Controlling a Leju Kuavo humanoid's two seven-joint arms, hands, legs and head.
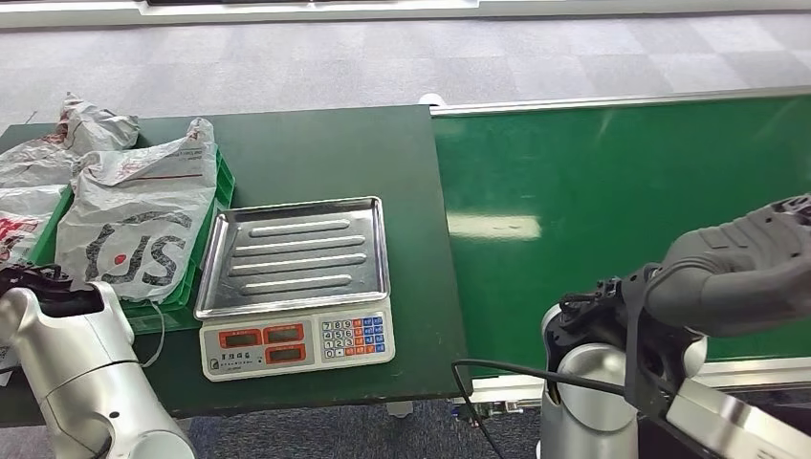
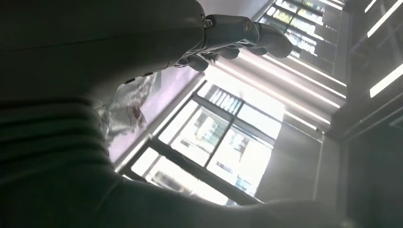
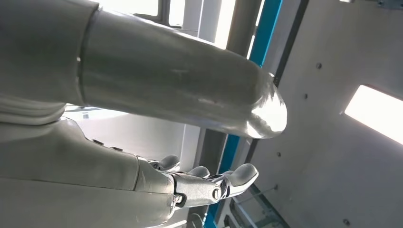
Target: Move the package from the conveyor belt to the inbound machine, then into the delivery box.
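Hands first. From my remote station, the left wrist view shows the left hand (image 2: pixel 237 35) with fingers extended and slightly curled, apart, holding nothing; a crumpled grey bag (image 2: pixel 126 102) lies just past the palm. The right hand (image 3: pixel 199 185) in the right wrist view is likewise stretched out, thick grey thumb (image 3: pixel 190 97) well apart from the darker fingers (image 3: pixel 240 175), nothing in its grasp. In the head view I see the silver left arm (image 1: pixel 76 373) rising at the lower left and the right arm's grey ribbed cover (image 1: pixel 736 273) lying across the lower right, over the near edge of the green conveyor belt (image 1: pixel 612 210).

Packages: several grey plastic mailer bags (image 1: pixel 134 220) sit heaped in the green plastic crate (image 1: pixel 222 186) at the left end of the dark green desk (image 1: pixel 325 153). The nearest bag carries large dark lettering I cannot read with certainty, plus red markings.

Just beside the crate stands the white electronic scale with a ribbed steel tray (image 1: pixel 296 253); its front panel (image 1: pixel 301 344) shows orange display windows and a coloured keypad, legends too small to read.
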